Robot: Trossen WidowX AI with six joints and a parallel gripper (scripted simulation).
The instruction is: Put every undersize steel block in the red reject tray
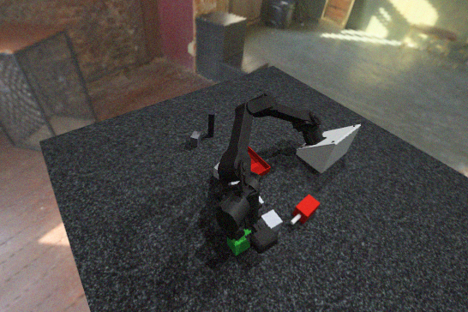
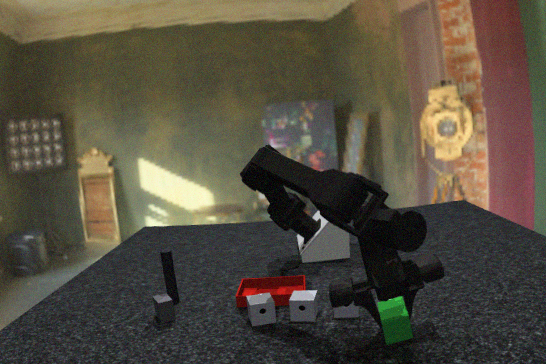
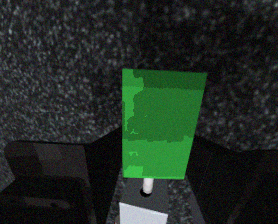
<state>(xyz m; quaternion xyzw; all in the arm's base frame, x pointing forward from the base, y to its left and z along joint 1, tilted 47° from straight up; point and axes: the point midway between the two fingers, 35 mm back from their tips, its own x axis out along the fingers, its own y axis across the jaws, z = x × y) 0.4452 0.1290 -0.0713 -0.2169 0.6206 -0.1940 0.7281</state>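
My gripper [image 1: 240, 236] [image 2: 395, 307] [image 3: 150, 129] is shut on the green GO gauge [image 1: 238, 245] [image 2: 397, 326] [image 3: 157, 117], low over the table. Its pale pin [image 3: 148, 184] points at the dark hole of the nearest steel block [image 1: 272, 219] [image 3: 142, 214]; the tip is at the hole's mouth, and how deep it sits cannot be told. Two blocks [image 2: 268, 318] [image 2: 297, 316] show open holes in the exterior view. Another block [image 2: 346, 311] is partly behind the gripper. The red reject tray [image 1: 262, 168] [image 2: 272, 283] stands behind the row; no block shows in its visible part.
A red gauge [image 1: 307, 208] with a white pin lies right of the row in the top view. A small grey block [image 1: 195, 139] [image 2: 164, 310] and a black post [image 1: 211, 125] [image 2: 169, 277] stand off to one side. A large pale wedge [image 1: 327, 154] [image 2: 327, 246] stands beyond the tray.
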